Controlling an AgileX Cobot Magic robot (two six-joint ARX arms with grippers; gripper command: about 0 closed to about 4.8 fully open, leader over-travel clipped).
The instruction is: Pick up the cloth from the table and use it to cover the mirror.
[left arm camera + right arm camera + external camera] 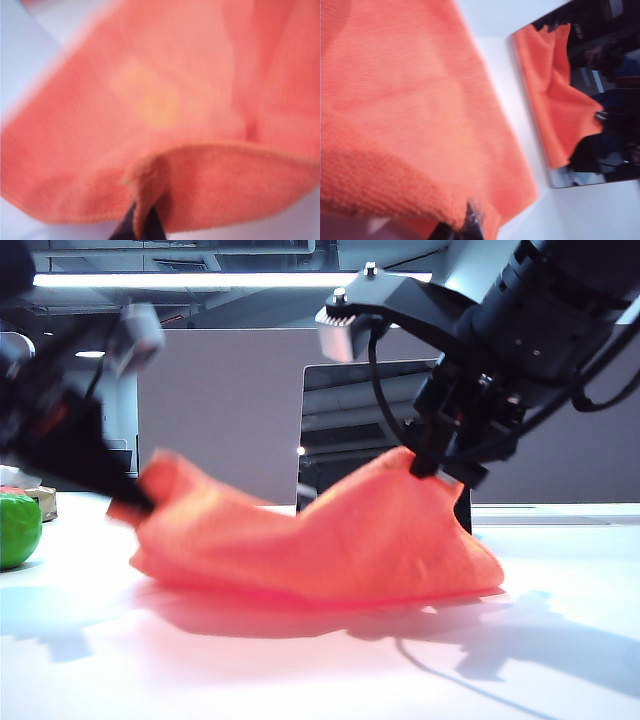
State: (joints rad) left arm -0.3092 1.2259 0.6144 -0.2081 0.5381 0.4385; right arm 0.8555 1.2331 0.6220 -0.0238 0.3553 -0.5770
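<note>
Your left hand [135, 502] is a blur, and the cloth [330, 540] hides the mirror's [365, 415] lower part. The frame edge crops a green ball [17, 530].

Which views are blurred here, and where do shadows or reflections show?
Exterior view: the left gripper and its arm smear with motion blur; the right gripper is sharper; the cloth throws soft shadows on the table. Left wrist view: the cloth is soft and blurred throughout. Right wrist view: fairly sharp; the mirror reflects the cloth.
</note>
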